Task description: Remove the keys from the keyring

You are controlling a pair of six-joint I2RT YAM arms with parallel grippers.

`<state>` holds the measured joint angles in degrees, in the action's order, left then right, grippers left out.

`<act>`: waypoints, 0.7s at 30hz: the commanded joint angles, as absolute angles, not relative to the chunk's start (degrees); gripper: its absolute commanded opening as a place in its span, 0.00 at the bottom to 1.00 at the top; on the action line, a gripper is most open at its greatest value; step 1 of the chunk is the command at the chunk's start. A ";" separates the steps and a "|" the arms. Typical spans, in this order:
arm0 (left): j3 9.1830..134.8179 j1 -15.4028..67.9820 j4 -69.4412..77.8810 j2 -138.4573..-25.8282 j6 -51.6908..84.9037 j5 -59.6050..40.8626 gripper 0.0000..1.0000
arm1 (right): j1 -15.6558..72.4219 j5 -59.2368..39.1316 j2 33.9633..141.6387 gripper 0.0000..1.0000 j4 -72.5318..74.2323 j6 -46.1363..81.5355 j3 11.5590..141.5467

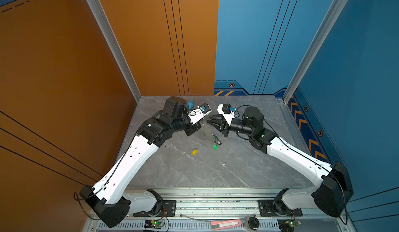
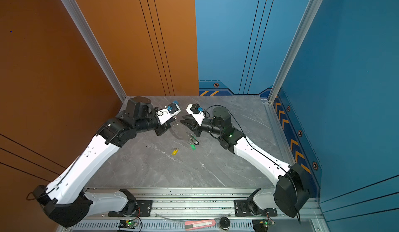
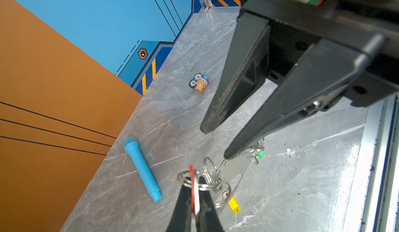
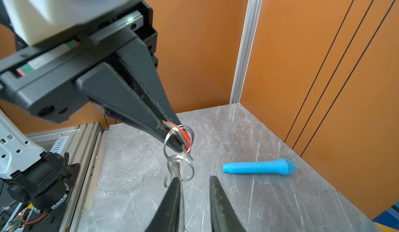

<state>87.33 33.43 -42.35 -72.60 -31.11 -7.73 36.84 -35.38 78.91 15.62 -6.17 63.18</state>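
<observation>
Left gripper (image 4: 175, 139): red-tagged key (image 4: 187, 137) is being clamped between jaws.
Right gripper (image 4: 194, 179): jaws are being held narrowly apart near the keyring (image 3: 235, 168).

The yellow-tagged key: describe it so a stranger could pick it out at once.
On the grey marble table, near the middle, a small yellow-tagged key lies flat and alone. Its nearest neighbour, the green tag, sits among silver rings; this one is loose and the only yellow thing there.
</observation>
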 commanded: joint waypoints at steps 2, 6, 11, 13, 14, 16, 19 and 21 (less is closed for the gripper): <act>89.88 33.75 -42.76 -70.95 -31.82 -9.31 0.00 | 36.17 -39.11 80.51 0.26 15.88 -6.00 66.39; 89.98 33.56 -42.97 -70.79 -32.17 -9.13 0.00 | 35.93 -41.59 81.46 0.25 15.47 -5.57 67.22; 90.40 33.27 -43.11 -70.78 -32.32 -9.16 0.00 | 35.77 -43.40 81.93 0.23 15.13 -5.00 67.63; 90.54 33.09 -43.15 -70.76 -32.28 -9.55 0.00 | 35.77 -44.36 82.16 0.23 14.71 -5.01 67.81; 90.53 33.05 -43.15 -70.75 -32.30 -9.74 0.00 | 35.72 -44.84 82.35 0.22 14.51 -4.99 67.85; 90.69 32.94 -43.18 -70.95 -32.17 -9.84 0.00 | 35.77 -45.33 82.46 0.22 14.50 -4.75 67.77; 90.97 32.78 -43.15 -71.15 -31.91 -10.04 0.00 | 35.86 -45.79 82.70 0.21 14.50 -4.53 67.81; 91.05 32.72 -43.12 -71.33 -31.86 -10.28 0.00 | 35.95 -45.88 82.71 0.20 14.52 -4.48 67.69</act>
<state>88.99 33.26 -43.53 -72.12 -31.73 -8.36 35.99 -43.94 82.11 15.42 -5.56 66.28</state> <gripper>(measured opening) 0.067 0.206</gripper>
